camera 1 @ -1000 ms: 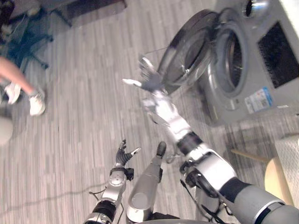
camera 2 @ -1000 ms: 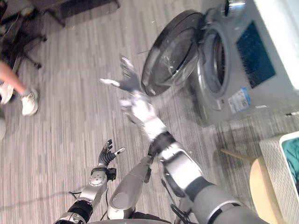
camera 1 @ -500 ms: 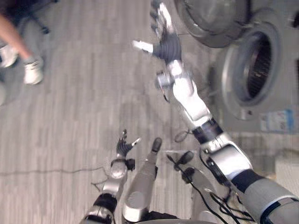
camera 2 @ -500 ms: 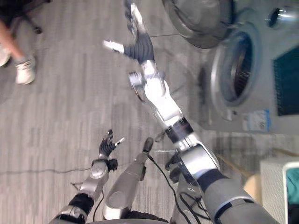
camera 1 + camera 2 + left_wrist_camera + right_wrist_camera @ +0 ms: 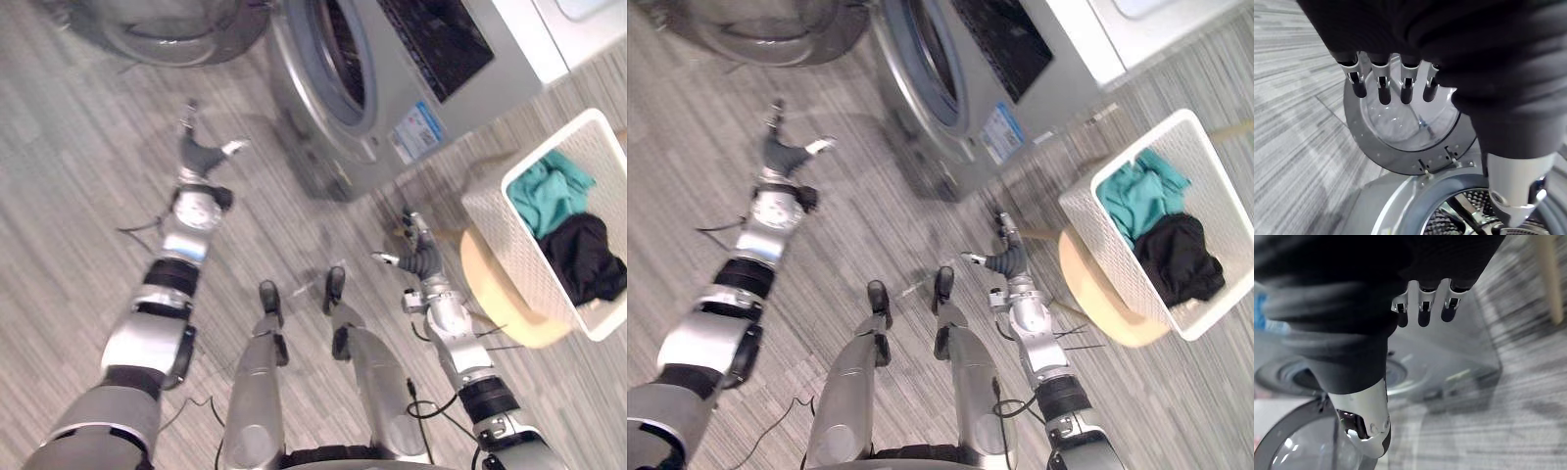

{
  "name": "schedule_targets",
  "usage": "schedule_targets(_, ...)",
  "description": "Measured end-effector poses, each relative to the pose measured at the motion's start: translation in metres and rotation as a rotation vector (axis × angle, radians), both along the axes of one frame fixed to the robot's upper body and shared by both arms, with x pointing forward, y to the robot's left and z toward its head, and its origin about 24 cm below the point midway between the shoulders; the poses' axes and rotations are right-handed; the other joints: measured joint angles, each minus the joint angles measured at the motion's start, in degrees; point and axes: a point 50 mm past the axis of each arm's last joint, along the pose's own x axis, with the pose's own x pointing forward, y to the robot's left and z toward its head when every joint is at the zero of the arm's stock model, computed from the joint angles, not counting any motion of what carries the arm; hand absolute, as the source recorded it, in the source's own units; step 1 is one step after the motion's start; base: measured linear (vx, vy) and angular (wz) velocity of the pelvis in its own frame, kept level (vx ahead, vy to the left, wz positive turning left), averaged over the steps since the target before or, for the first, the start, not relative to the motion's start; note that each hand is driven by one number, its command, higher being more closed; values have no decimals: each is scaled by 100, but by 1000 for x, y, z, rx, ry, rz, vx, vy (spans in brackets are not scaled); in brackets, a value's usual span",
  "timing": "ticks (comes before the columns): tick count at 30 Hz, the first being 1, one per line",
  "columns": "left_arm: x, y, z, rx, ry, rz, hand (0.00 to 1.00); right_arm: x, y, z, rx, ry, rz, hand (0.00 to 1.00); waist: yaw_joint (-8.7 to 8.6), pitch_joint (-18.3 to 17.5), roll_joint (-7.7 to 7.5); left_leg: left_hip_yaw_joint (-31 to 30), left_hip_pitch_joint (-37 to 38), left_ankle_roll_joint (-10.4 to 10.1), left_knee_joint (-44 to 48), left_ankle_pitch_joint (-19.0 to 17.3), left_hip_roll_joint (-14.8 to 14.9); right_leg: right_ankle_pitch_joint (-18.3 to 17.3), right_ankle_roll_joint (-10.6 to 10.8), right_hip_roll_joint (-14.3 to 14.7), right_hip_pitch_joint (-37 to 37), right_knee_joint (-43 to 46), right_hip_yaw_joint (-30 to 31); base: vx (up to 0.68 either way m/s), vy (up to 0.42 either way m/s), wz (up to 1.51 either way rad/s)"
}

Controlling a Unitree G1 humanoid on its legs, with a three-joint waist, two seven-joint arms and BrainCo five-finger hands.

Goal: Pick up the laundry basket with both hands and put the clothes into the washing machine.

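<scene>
The sticker [image 5: 415, 130] on the washing machine [image 5: 388, 106] front cannot be read.

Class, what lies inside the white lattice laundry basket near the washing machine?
Inside the white lattice laundry basket lie a crumpled teal garment and a black garment; anything beneath them is covered.

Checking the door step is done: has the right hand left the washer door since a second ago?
Yes. The right hand was up by the open door; now it hangs open well away from it, near the stool.
</scene>
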Motion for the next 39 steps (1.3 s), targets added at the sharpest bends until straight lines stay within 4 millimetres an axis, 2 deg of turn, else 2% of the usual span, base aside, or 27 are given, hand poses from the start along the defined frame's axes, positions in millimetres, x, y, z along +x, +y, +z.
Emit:
schedule_targets(1, -4, 13, 12, -63, -53, 37, 0, -6, 0, -2, 34, -3, -11, 0, -28, 0, -2, 57, -198, 24, 306, -179, 101, 106, 41, 70, -36, -137, 87, 85, 55, -37)
schedule_targets(4, -9, 24, 23, -104, -101, 66, 0, -17, 6, 1, 99, -37, -7, 0, -26, 0, -2, 110, -463, 58, 680, -386, 252, 188, 148, 161, -120, -244, 171, 60, 38, -31)
schedule_targets(6, -13, 30, 28, -139, -134, 84, 0, -31, 8, 12, 153, -106, -18, 0, -8, 0, -3, 129, -731, 99, 1047, -576, 422, 239, 236, 255, -173, -383, 182, 70, 35, -24)
schedule_targets(9, -17, 31, 40, -157, -193, 93, 0, -42, 4, 28, 180, -200, -38, 0, 78, 10, -37, 135, -927, 131, 1231, -670, 512, 227, 255, 289, -278, -432, 150, 56, 10, -11)
schedule_targets(12, -24, 44, 42, -222, -228, 146, 0, -49, 4, 44, 201, -279, -45, 0, 253, 21, -65, 135, -1151, 107, 1515, -818, 690, 225, 258, 388, -381, -447, 58, 53, -20, -20)
schedule_targets(20, -33, 55, 50, -283, -284, 194, 0, -63, -2, 57, 228, -349, -70, 0, 283, 20, -82, 124, -1342, 111, 1646, -872, 846, 238, 247, 467, -480, -416, -73, 66, -20, -2)
schedule_targets(23, -32, 50, 46, -306, -293, 187, 0, -65, -5, 61, 225, -372, -82, 0, 346, 21, -82, 145, -1264, 109, 1641, -872, 869, 241, 243, 488, -438, -387, -78, 68, -41, -2)
schedule_targets(25, -28, 41, 23, -314, -244, 168, 0, -65, -5, 63, 226, -379, -81, 0, 377, 20, -81, 207, -998, 108, 1617, -872, 887, 238, 243, 488, -278, -284, -28, 70, -17, -11)
schedule_targets(26, -28, 39, 18, -315, -235, 162, 0, -65, -5, 63, 226, -380, -82, 0, 376, 20, -81, 220, -939, 108, 1606, -873, 887, 238, 243, 487, -236, -265, -9, 58, 1, -8)
schedule_targets(27, -26, 25, -4, -313, -194, 126, 0, -66, -6, 64, 224, -384, -87, 0, 385, 20, -79, 298, -698, 95, 1591, -880, 888, 178, 192, 473, -88, -149, -3, 34, 6, -4)
schedule_targets(28, -25, 16, -15, -311, -171, 106, 0, -66, -6, 64, 224, -385, -89, 0, 391, 19, -78, 323, -590, 75, 1594, -893, 885, 134, 130, 465, -26, -73, 0, 48, 17, -2)
schedule_targets(30, -29, -18, -66, -294, -57, 6, 0, -66, -9, 64, 220, -389, -116, 0, 404, 9, -76, 410, -104, 23, 1427, -928, 792, -149, -35, 388, 257, 134, 3, 51, 15, 8)
schedule_targets(31, -31, -28, -78, -292, -30, -28, 0, -66, -10, 64, 213, -390, -124, 0, 402, 1, -75, 424, -9, 15, 1348, -935, 763, -212, -41, 368, 282, 195, 14, 25, -4, 11)
schedule_targets(33, -49, -63, -132, -291, 114, -146, 0, -64, -13, 62, 194, -382, -164, 0, 418, -4, -75, 530, 397, -38, 1074, -918, 627, -373, -109, 278, 400, 409, 75, 6, -5, 2)
schedule_targets(34, -56, -69, -149, -300, 164, -164, 0, -63, -14, 59, 183, -370, -173, 0, 419, -7, -74, 603, 523, -52, 1009, -908, 608, -378, -108, 273, 463, 420, 138, 39, -2, -31)
schedule_targets(35, -75, -78, -182, -320, 268, -181, 0, -58, -15, 53, 163, -339, -185, 0, 418, -42, -73, 797, 793, -55, 963, -914, 613, -388, -93, 298, 559, 485, 328, 42, 10, -66)
schedule_targets(37, -109, -86, -229, -365, 426, -192, 0, -52, -17, 38, 132, -261, -202, 0, 412, -305, -42, 1183, 1063, -83, 990, -1073, 650, -476, -40, 395, 539, 645, 685, 49, 14, -114)
schedule_targets(38, -129, -88, -250, -391, 508, -192, 0, -47, -18, 30, 113, -220, -215, 0, 409, -339, -4, 1514, 1415, -50, 987, -1167, 735, -755, -77, 354, 608, 840, 676, 69, 30, -141)
schedule_targets(39, -146, -87, -268, -411, 578, -179, 0, -42, -21, 24, 101, -181, -233, 0, 335, -374, 48, 1781, 1754, 6, 975, -1221, 773, -1057, -175, 28, 697, 1080, -38, 66, 37, -121)
